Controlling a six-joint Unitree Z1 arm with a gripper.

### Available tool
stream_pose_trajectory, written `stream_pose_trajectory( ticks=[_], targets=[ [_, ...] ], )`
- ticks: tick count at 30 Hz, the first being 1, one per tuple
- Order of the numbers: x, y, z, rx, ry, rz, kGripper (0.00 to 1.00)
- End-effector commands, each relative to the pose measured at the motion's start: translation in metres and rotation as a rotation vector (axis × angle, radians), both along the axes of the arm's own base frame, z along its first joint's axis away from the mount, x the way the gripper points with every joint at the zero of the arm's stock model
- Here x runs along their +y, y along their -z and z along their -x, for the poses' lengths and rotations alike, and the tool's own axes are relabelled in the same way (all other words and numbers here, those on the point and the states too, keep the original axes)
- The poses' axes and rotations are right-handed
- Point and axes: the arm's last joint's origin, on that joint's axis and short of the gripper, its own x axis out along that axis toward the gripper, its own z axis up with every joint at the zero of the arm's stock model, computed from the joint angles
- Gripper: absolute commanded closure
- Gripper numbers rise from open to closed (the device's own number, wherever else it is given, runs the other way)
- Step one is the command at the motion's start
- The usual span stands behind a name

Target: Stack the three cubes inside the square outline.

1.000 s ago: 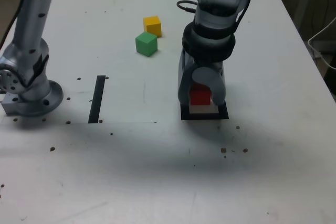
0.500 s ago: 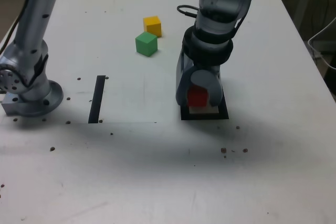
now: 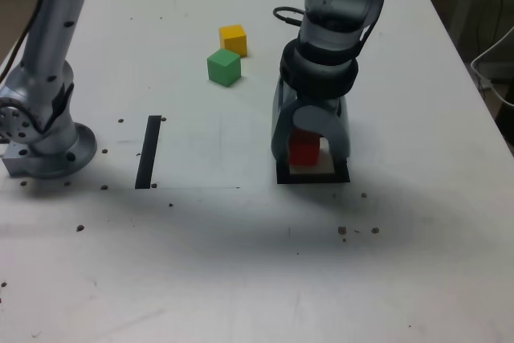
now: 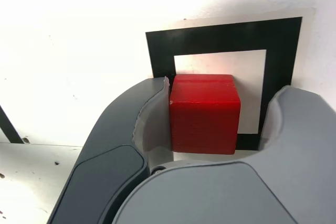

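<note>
The red cube [image 3: 304, 149] rests on the white centre of the square outline [image 3: 315, 177], seen close up in the wrist view as the red cube [image 4: 205, 113] inside the square outline [image 4: 220, 36]. My gripper [image 3: 310, 147] straddles it, open: in the wrist view the gripper [image 4: 218, 111] has one finger [image 4: 152, 114] against the cube's side, while the other finger [image 4: 294, 124] stands clear with a gap. The green cube [image 3: 224, 67] and the yellow cube [image 3: 234, 39] sit close together on the table, farther back and to the exterior view's left.
A straight black strip [image 3: 148, 151] lies on the white table at the exterior view's left. The arm's grey base [image 3: 44, 138] stands at the left edge. Small dark specks dot the table [image 3: 241, 263] near the front.
The jaws have spread apart around the red cube, which now sits down in the square. The arm itself has barely moved.
</note>
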Motion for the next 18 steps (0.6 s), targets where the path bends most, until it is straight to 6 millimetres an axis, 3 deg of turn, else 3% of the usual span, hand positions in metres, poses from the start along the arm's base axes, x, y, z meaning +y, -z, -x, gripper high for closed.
stream_pose_trajectory(
  ticks=[1,9,18],
  targets=[
    [0.001,-0.004,0.001,-0.013,0.003,0.001,0.01],
    [0.001,-0.015,0.003,-0.05,0.04,0.004,0.01],
    [0.004,-0.028,0.02,-0.056,0.034,0.002,0.01]
  ],
)
